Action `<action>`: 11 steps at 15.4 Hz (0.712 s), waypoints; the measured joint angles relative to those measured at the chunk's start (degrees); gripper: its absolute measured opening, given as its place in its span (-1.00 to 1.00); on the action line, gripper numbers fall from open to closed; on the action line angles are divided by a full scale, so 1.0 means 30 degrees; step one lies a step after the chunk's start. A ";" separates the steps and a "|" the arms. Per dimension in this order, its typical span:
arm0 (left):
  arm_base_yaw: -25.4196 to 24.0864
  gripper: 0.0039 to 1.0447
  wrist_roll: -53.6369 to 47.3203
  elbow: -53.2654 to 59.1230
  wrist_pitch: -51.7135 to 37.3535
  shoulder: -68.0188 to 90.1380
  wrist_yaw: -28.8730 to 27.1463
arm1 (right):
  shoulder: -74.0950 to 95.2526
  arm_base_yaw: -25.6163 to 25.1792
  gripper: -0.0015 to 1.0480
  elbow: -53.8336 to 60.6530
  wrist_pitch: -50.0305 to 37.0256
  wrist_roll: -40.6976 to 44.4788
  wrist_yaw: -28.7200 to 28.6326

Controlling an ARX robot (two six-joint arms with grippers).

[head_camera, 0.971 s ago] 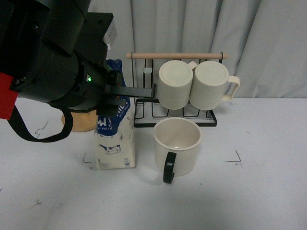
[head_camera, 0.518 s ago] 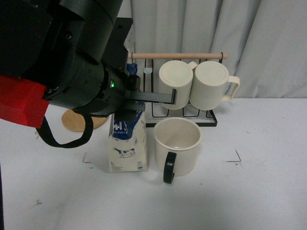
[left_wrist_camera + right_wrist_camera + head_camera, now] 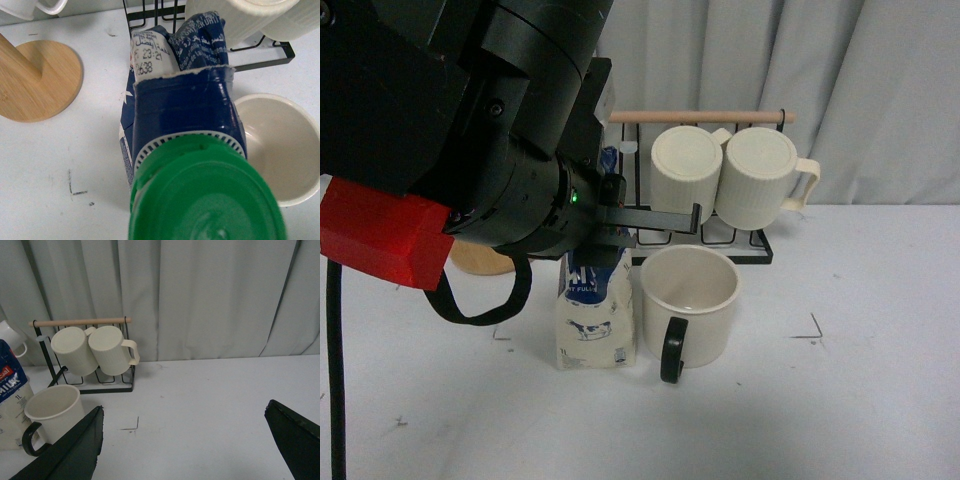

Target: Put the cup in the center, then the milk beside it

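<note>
The cup (image 3: pixel 688 300), a wide cream mug with a black handle (image 3: pixel 672 350), stands upright on the white table with its handle towards me. The blue-and-white milk carton (image 3: pixel 595 320) is upright just left of the cup, nearly touching it. Its base is at table level. My left gripper (image 3: pixel 610 215) is shut on the carton's top. In the left wrist view the green cap (image 3: pixel 205 195) fills the foreground, with the cup (image 3: pixel 280 145) beside it. My right gripper (image 3: pixel 185 440) is open and empty above bare table, well right of the cup (image 3: pixel 52 412) and milk (image 3: pixel 12 400).
A black wire rack (image 3: pixel 700 245) with a wooden bar holds two ribbed cream mugs (image 3: pixel 725 175) right behind the cup. A round wooden stand base (image 3: pixel 35 80) lies to the left of the carton. Small corner marks (image 3: pixel 812 330) are drawn on the table.
My left gripper has carried the milk carton to the right, from well left of the cup to right beside it. The cup has not moved.
</note>
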State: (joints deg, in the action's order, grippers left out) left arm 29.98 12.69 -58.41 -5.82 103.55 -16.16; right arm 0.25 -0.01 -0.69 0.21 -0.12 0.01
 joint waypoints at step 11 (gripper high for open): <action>-0.0175 0.88 0.1275 0.1275 -0.0197 -0.5632 0.1464 | 0.0000 0.0000 0.87 0.0000 0.0000 0.0000 0.0000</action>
State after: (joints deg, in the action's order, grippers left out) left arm 29.45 16.51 -54.59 -6.42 86.65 -11.77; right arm 0.25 -0.01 -0.69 0.21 -0.12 0.01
